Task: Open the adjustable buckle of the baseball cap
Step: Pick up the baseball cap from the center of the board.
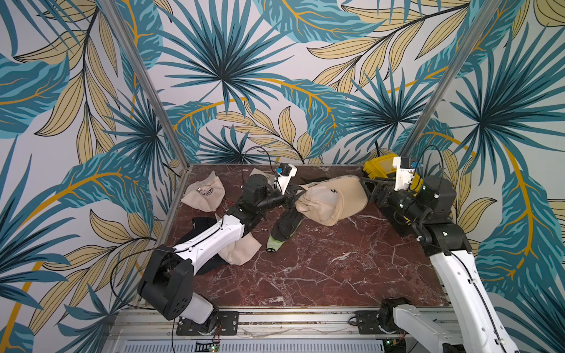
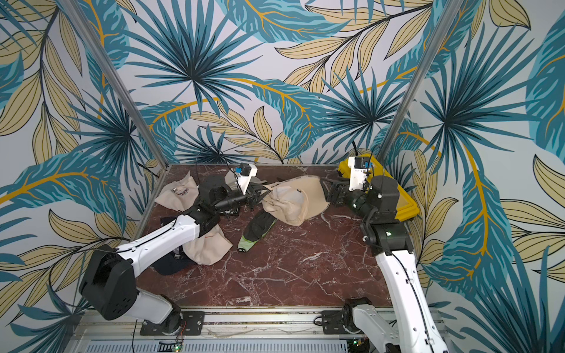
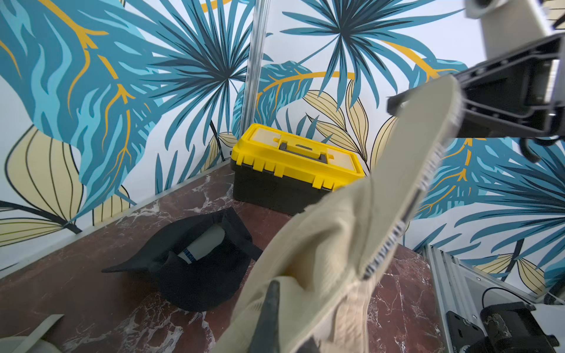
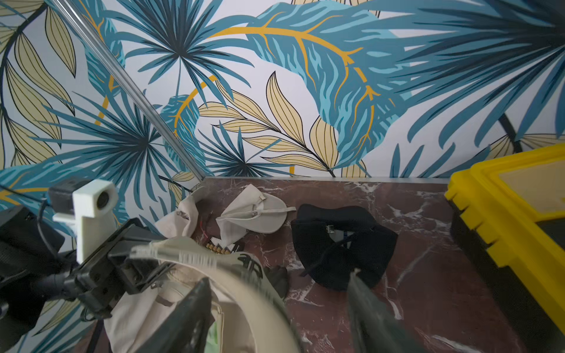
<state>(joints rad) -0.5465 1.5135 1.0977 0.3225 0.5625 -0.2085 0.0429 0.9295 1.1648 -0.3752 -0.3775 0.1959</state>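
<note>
The beige baseball cap (image 1: 333,198) (image 2: 293,201) is held crumpled above the table's back middle, with its brim toward the right arm. My left gripper (image 1: 290,195) (image 2: 260,195) (image 3: 292,311) is shut on the cap's soft fabric (image 3: 330,244) at the end away from the brim. My right gripper (image 1: 370,189) (image 2: 330,191) (image 4: 279,275) is open at the brim end, and the brim's edge (image 4: 244,287) runs between its spread fingers (image 4: 189,318). The adjustable buckle cannot be made out in any view.
A yellow and black toolbox (image 1: 379,166) (image 3: 293,165) stands at the back right corner. Other caps lie around: a beige one (image 1: 204,192) at the back left, a beige one (image 1: 241,247) under my left arm, a black one (image 3: 195,262) (image 4: 342,244), and a black-green one (image 1: 284,229).
</note>
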